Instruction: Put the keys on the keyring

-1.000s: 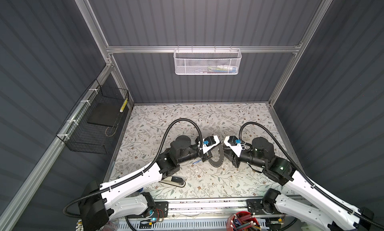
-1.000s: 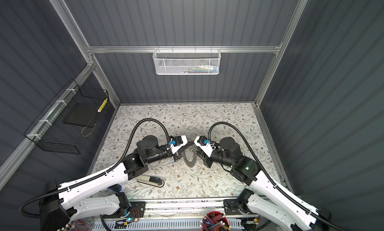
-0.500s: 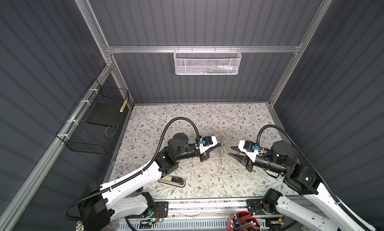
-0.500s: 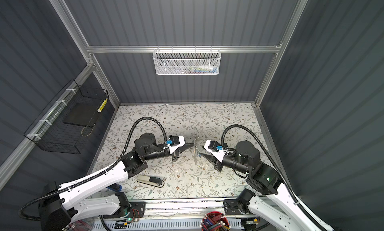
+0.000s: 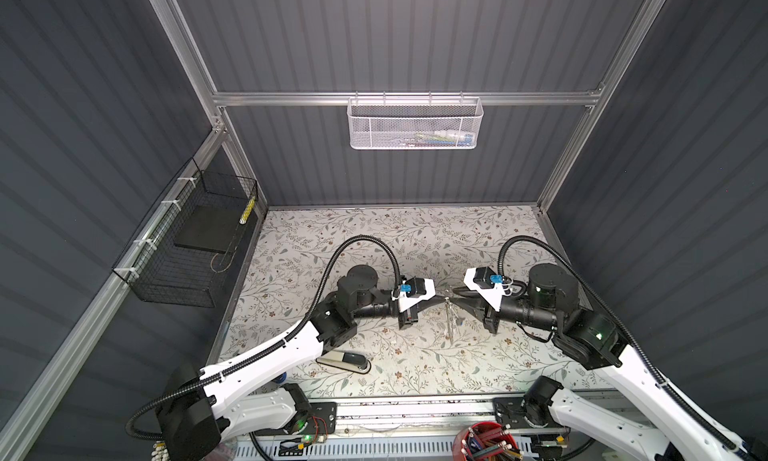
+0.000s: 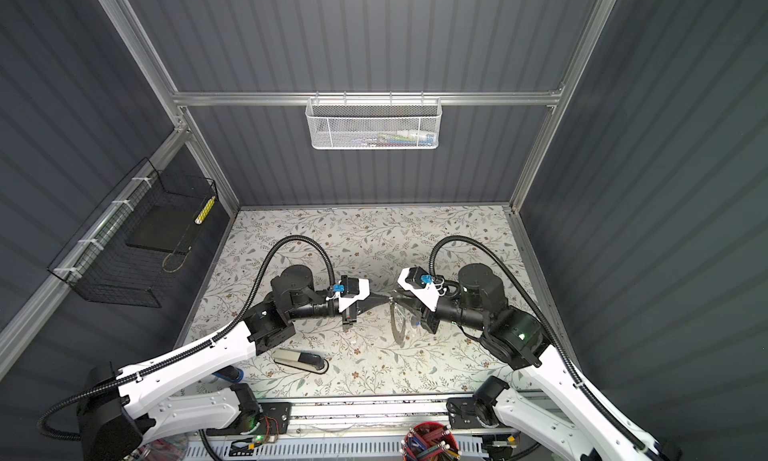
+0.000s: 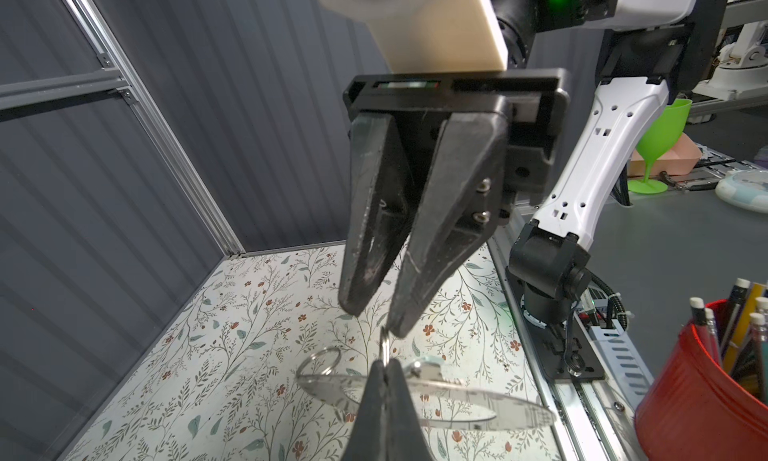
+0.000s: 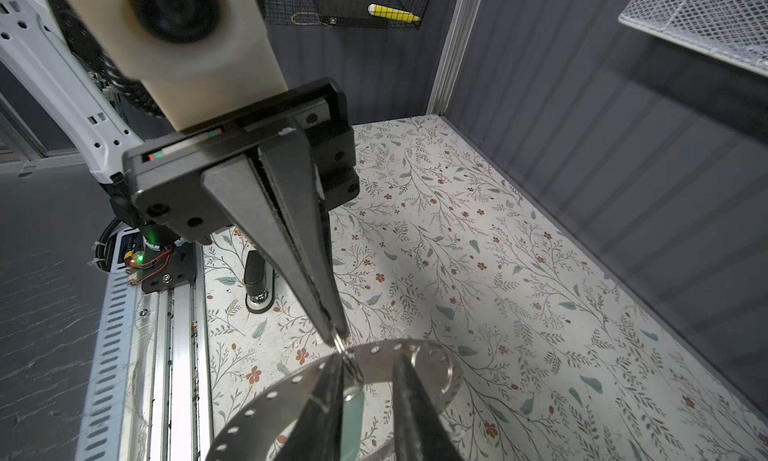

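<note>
Left wrist view: a red cup (image 7: 702, 400) packed with pencils is seen well behind the right gripper (image 7: 376, 322), near that arm's base. In both top views a white mesh basket (image 5: 374, 126) is hung on the back wall, high above and beyond both grippers. A few slim items lie at one end of it; what they are cannot be told. A black wire basket (image 5: 174, 272) is fixed to the side wall, well away on the side of the left gripper (image 8: 338, 334). A dark flat slab, a yellow stick and a thin loop are held in it.

The left gripper's fingers are pressed together on a small wire ring (image 8: 341, 341), from which the keyring (image 8: 282, 405) appears to be hung, clear of the tabletop (image 5: 374, 238). The right gripper's fingers are set slightly apart with nothing clamped, tips facing the left gripper's, and the keyring's band lies right at them. A key (image 8: 353, 400) with a mint-green tag is seen between those fingers. The blue-tagged one cannot be made out. A stapler (image 5: 345, 361) is seen behind the left gripper, beside its arm.
</note>
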You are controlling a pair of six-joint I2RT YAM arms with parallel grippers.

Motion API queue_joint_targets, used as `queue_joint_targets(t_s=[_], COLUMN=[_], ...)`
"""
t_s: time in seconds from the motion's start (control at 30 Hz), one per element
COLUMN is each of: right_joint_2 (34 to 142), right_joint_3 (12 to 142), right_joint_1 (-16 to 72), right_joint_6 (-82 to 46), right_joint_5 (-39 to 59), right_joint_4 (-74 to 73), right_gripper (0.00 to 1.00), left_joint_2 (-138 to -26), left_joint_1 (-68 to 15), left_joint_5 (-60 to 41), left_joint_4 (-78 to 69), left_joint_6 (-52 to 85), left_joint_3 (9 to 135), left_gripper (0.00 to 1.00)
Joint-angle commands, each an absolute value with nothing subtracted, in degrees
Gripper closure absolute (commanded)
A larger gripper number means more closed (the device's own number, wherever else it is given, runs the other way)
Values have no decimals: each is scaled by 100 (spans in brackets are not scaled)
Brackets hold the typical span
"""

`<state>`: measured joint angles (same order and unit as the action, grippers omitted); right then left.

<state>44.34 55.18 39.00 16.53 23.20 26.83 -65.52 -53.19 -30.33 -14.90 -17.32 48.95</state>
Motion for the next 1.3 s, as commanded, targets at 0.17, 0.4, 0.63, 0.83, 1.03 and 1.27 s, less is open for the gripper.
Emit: queue_joint_targets(t_s=[0.17,0.4,0.63,0.83,1.03,1.27], right_joint_2=[4452,4608,4576,4471,4885,5147], right_joint_3=[5364,5394,5358,5305,5753,6088], right_joint_1=[3732,3691,3661,3642,3641,3652], right_joint_6=[1557,1547,1626,1781,1891,1721], right_joint_5=[2571,2887,3054,2984,2493,2283], right_joint_4=[2740,2718,2706,2940,4016,4563], right_gripper=[78,85,98,100,100,100], left_joint_2=[-6600,-6685,-6754,-6793,-7139,-7726], left_joint_1=[-5316,-5313,-5311,-5311,-5342,-5806], left_joint_5=[-3300,-3375,-3417,-2810,-1841,-1009], left_joint_4=[-1521,-1502,-1335,-59,2059,3155], left_joint_6=[-1737,-1758,-1837,-2541,-3649,-4473], left_joint_3=[5247,5321,5389,5859,7048,7817], left_gripper=[100,100,100,79,64,63])
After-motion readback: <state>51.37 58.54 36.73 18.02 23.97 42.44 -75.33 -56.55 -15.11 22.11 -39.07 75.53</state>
